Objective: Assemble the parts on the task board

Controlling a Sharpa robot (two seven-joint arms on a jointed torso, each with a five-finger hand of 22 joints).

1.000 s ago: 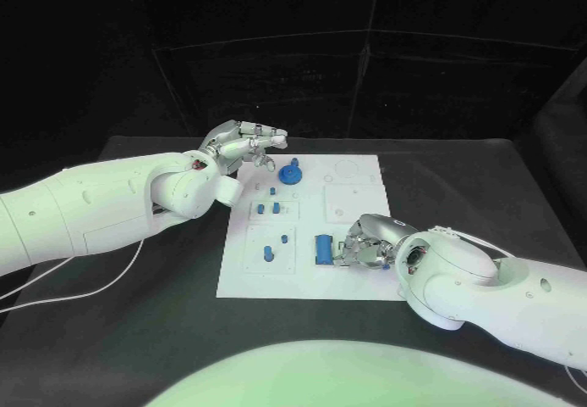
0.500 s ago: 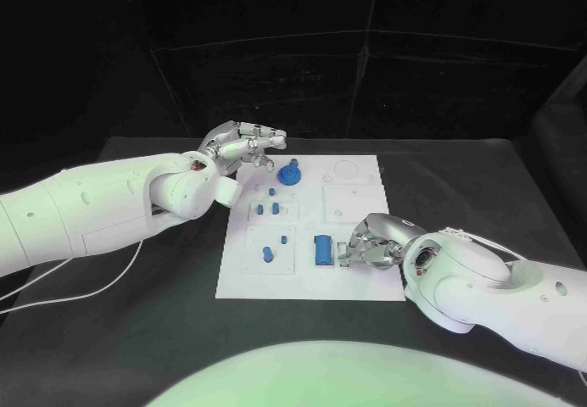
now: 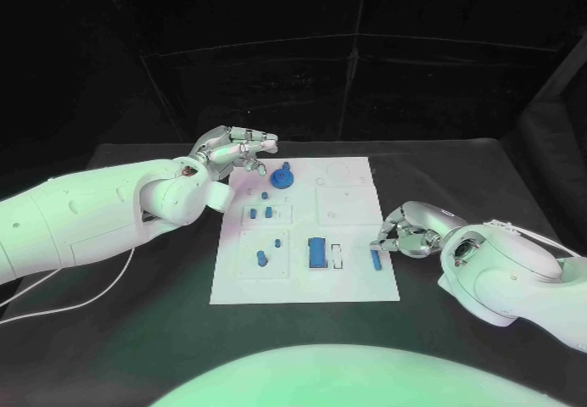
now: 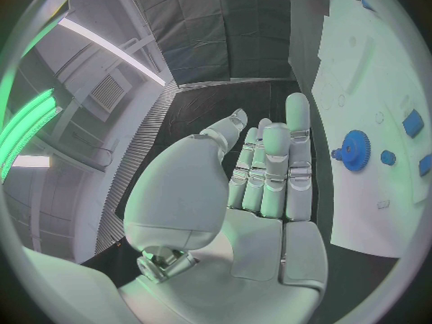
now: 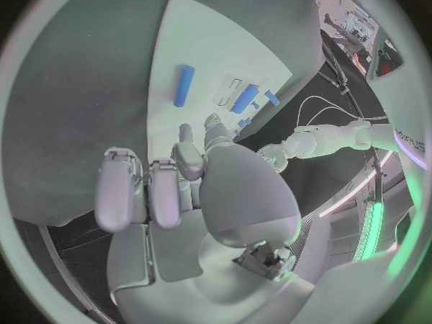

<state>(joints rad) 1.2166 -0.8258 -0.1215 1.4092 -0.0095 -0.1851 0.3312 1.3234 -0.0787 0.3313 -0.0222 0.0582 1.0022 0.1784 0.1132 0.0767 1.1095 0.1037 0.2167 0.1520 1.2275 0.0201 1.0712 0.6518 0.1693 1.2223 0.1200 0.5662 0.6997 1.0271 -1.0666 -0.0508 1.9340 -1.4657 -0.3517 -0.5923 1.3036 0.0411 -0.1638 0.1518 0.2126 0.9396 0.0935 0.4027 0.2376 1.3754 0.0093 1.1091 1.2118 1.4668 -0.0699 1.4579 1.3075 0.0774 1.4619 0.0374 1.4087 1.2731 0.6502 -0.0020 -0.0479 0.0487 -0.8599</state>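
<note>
White rectangular task board [image 3: 354, 284] lies mid-table on the black table [image 3: 147, 314]. A blue cylindrical peg [image 3: 376, 259] lies loose near its right edge, just beside the right hand [image 3: 406, 234], fingers curled, grasping nothing. Left hand [image 3: 232, 149] hovers near the blue gear [image 3: 282, 176], fingers loosely apart, empty

- My task board [image 3: 354, 280] is white and marked with outlines.
- The parts [image 3: 317, 252] on it are blue, and so is the round gear [image 3: 284, 176].
- My table [image 3: 147, 331] is black.
- My left hand [image 3: 232, 148] and right hand [image 3: 410, 231] are silver, on white arms.
</note>
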